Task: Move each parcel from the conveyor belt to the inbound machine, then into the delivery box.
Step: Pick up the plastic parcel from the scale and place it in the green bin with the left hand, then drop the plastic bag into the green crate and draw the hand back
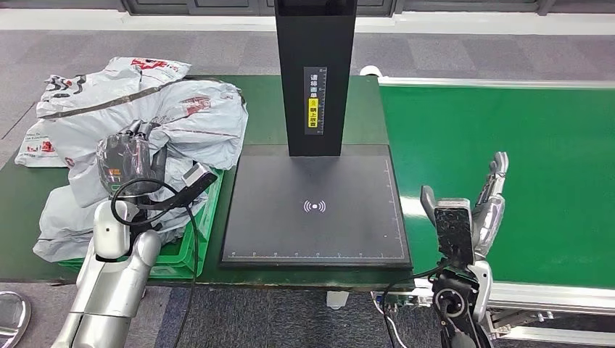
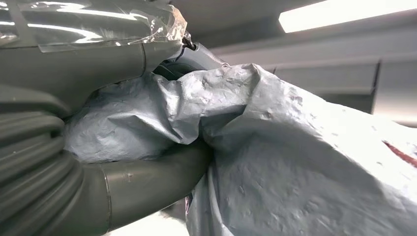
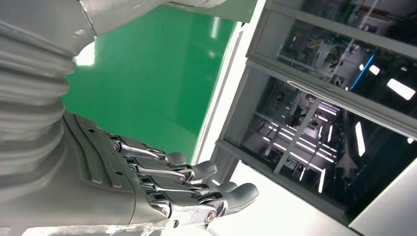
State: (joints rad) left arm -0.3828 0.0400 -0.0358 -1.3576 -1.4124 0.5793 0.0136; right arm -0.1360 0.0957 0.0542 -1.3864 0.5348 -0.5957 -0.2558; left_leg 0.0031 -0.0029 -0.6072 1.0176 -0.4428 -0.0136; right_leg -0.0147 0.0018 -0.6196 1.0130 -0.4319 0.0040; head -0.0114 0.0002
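Several grey plastic parcels (image 1: 181, 116) lie heaped over the green delivery box (image 1: 190, 243) at the left. My left hand (image 1: 129, 163) holds a parcel above this heap. In the left wrist view its thumb (image 2: 147, 184) and fingers (image 2: 88, 64) grip a crumpled fold of a grey parcel (image 2: 275, 147). The black inbound machine (image 1: 315, 239) stands in the middle, a wireless mark on its flat plate. My right hand (image 1: 484, 210) hovers at the near edge of the green conveyor belt (image 1: 508, 145), fingers (image 3: 196, 189) straight and apart, holding nothing.
The machine's black column (image 1: 315, 72) rises at the back of the plate. The parcel heap spills past the box onto the dark green table (image 1: 22, 196). A white frame (image 1: 537, 293) borders the belt's near side. Grey floor lies beyond.
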